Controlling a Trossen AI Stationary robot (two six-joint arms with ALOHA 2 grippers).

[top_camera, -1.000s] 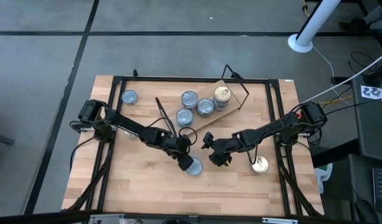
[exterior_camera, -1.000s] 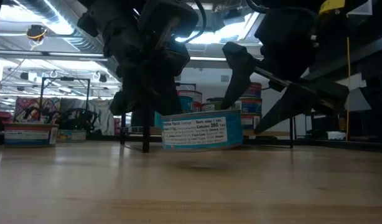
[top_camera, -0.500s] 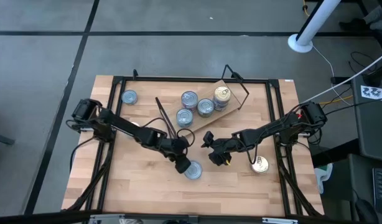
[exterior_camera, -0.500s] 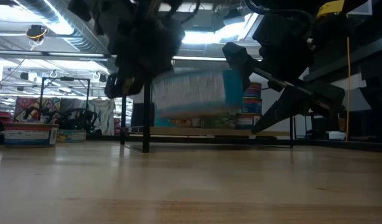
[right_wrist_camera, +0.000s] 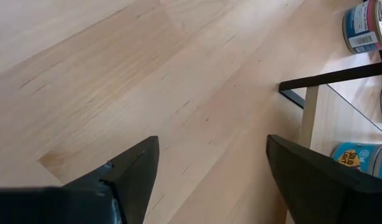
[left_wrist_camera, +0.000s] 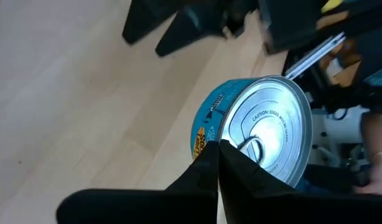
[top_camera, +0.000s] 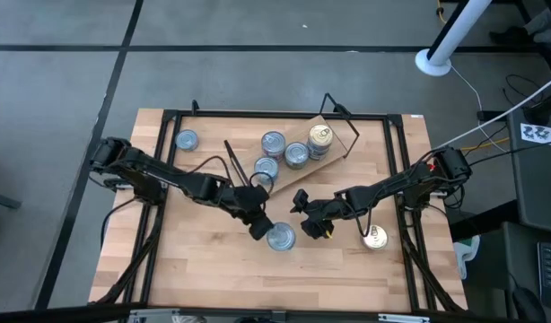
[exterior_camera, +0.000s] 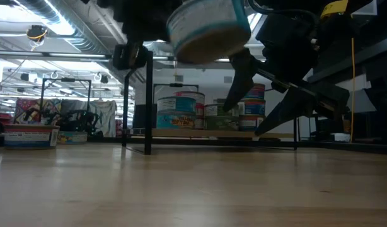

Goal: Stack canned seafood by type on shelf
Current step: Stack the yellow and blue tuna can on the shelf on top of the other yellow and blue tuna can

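Observation:
A blue-labelled tin (top_camera: 280,237) with a silvery pull-ring top hangs above the table's middle, with my left gripper (top_camera: 258,224) shut on it. In the low view the tin (exterior_camera: 209,28) is high up and tilted, its underside showing. My right gripper (top_camera: 307,220) stands open just right of it, nothing between its fingers (right_wrist_camera: 135,168). The shelf (top_camera: 340,136), a light plank on black wire legs, stands slantwise at the far middle and carries four stacks of tins (top_camera: 274,142), one with a gold top (top_camera: 319,137). My left gripper has its two fingertips (left_wrist_camera: 209,163) shut together at the rim of the tin's lid (left_wrist_camera: 231,144), beside the pull ring (left_wrist_camera: 253,148). Whether they have the rim or the ring's tab I cannot tell. The tin hangs clear of the table, tilted.
One blue tin (top_camera: 186,140) stands on the table at the far left. A gold tin (top_camera: 376,238) stands on the table at the near right, behind my right gripper. A black frame (top_camera: 258,115) runs around the tabletop. Bare wood lies along the near edge.
My left gripper has gone up with the blue tin. The tin hung just above the table a second ago; now it hangs clear, well above it, and has tipped so its underside shows in the low view. My right gripper has kept still.

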